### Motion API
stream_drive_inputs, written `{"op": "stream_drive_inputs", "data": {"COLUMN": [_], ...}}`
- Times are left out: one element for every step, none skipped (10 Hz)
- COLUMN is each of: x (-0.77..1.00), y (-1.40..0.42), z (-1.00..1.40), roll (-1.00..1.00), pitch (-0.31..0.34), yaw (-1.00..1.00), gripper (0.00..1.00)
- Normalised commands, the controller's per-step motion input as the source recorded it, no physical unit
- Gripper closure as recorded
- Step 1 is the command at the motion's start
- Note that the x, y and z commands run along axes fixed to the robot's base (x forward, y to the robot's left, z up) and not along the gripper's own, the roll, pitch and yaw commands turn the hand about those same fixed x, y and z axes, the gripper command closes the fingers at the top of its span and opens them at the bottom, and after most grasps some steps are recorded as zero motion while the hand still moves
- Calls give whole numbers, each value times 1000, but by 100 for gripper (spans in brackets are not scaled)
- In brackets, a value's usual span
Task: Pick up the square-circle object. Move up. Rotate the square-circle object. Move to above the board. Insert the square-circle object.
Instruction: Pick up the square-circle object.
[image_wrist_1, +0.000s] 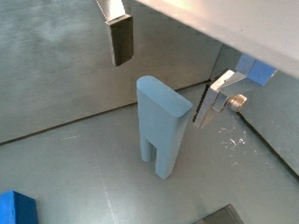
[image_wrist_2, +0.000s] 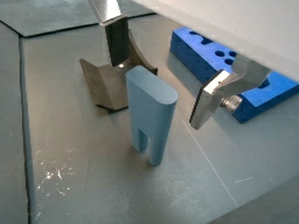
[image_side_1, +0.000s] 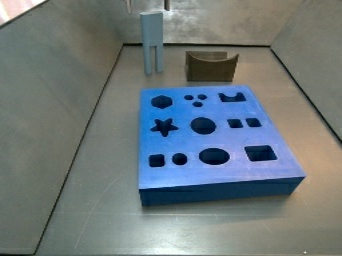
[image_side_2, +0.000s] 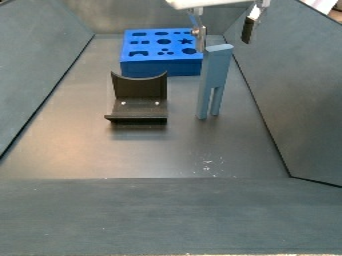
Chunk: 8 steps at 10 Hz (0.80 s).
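In a side view, the fixture (image_side_2: 136, 99) sits nearest on the floor. Beside it the block (image_side_2: 214, 82) stands upright, prongs down. The gripper (image_side_2: 222, 22) hangs over its top, fingers (image_wrist_2: 117, 42) wide open on each side, not touching and holding nothing. Farthest back lies the board (image_side_2: 162, 50).

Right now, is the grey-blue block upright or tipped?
Upright: the block stands on its pronged end, gripper open above it.
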Motion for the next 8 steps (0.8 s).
{"op": "stream_drive_inputs", "data": {"x": [49, 20, 43, 60, 71, 54, 60, 23], "y": [0, 0, 0, 0, 0, 0, 0, 0], "z": [-197, -163, -163, -183, -229, -243, -291, -291], "roll": [0, -6, -19, -23, -16, -11, -6, -9], "pitch": [-20, -14, -26, -34, -39, -54, -60, -61], "yaw": [-111, -203, -214, -203, -163, -126, -66, -43], "gripper": [0, 0, 0, 0, 0, 0, 0, 0]}}
